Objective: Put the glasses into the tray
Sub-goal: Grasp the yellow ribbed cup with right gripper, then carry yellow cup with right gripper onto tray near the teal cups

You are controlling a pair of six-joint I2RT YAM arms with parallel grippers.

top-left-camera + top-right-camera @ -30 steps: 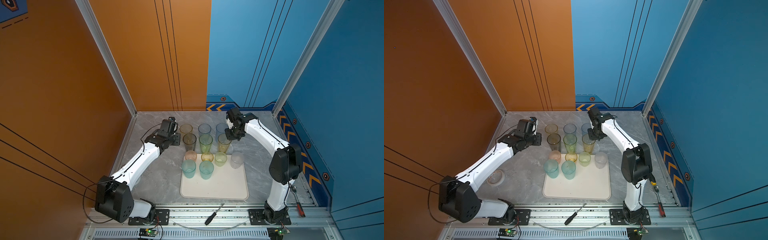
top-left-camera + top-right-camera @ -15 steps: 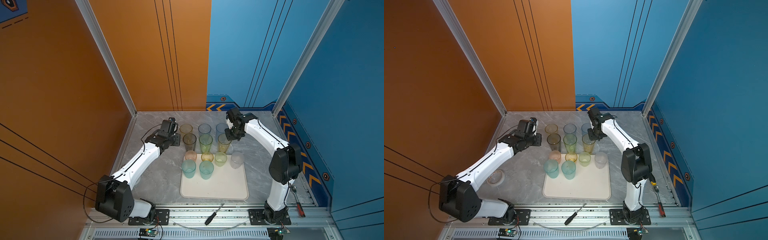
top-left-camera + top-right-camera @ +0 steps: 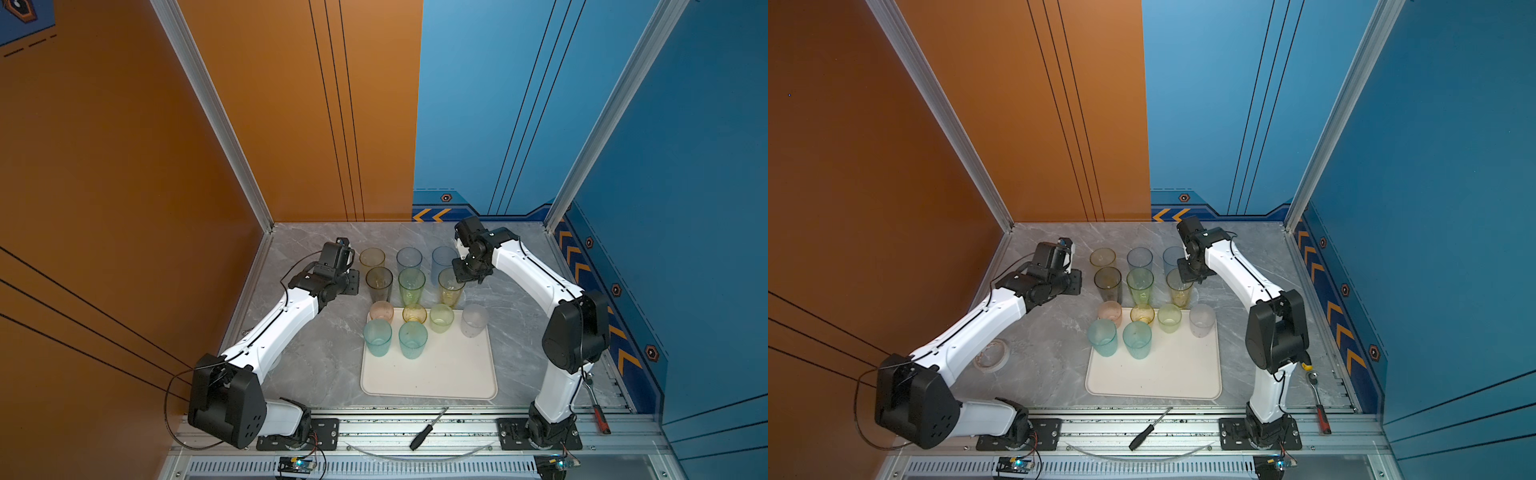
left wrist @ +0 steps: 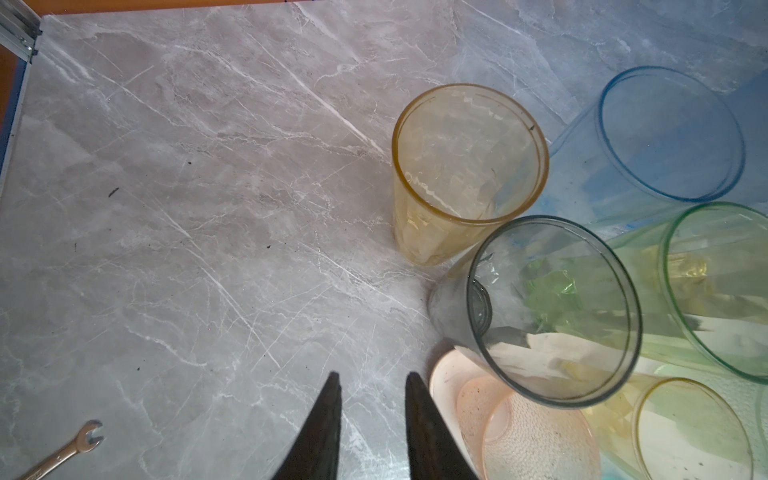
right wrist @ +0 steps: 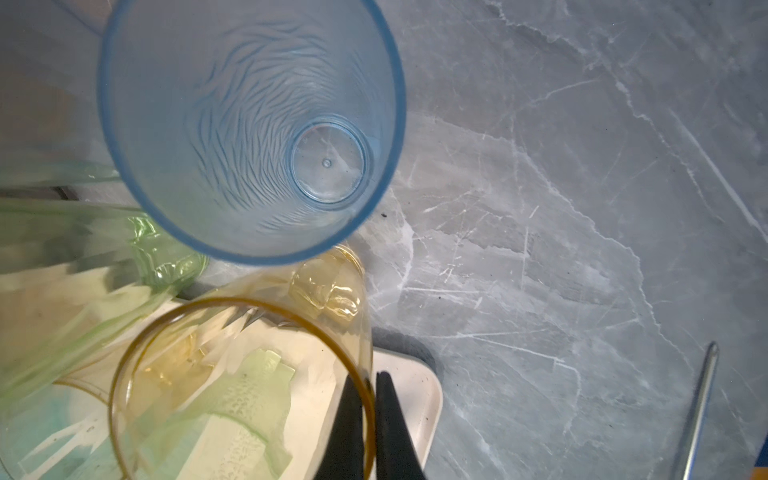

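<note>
The cream tray [image 3: 436, 374] [image 3: 1163, 374] holds several short glasses, among them two teal ones [image 3: 377, 336] and a clear one [image 3: 473, 320]. Behind it several tall glasses stand on the table. My right gripper [image 3: 467, 274] [image 5: 368, 380] is shut on the rim of the tall yellow glass [image 3: 451, 286] [image 5: 324, 291], one finger inside and one outside. A blue glass [image 5: 249, 124] stands just behind it. My left gripper [image 3: 351, 282] [image 4: 371, 380] is open and empty, beside the smoke grey glass [image 3: 379, 284] [image 4: 552, 307] and the pink glass [image 4: 519, 432].
A screwdriver [image 3: 428, 424] lies on the front rail and a red-handled ratchet [image 3: 598, 411] by the right arm's base. A tape roll [image 3: 992, 355] sits under the left arm. A small wrench [image 4: 62, 453] lies on the marble. Walls close in on three sides.
The right gripper's jaws have closed onto the tall yellow glass's rim. Neither arm has visibly shifted, and the left gripper is unchanged.
</note>
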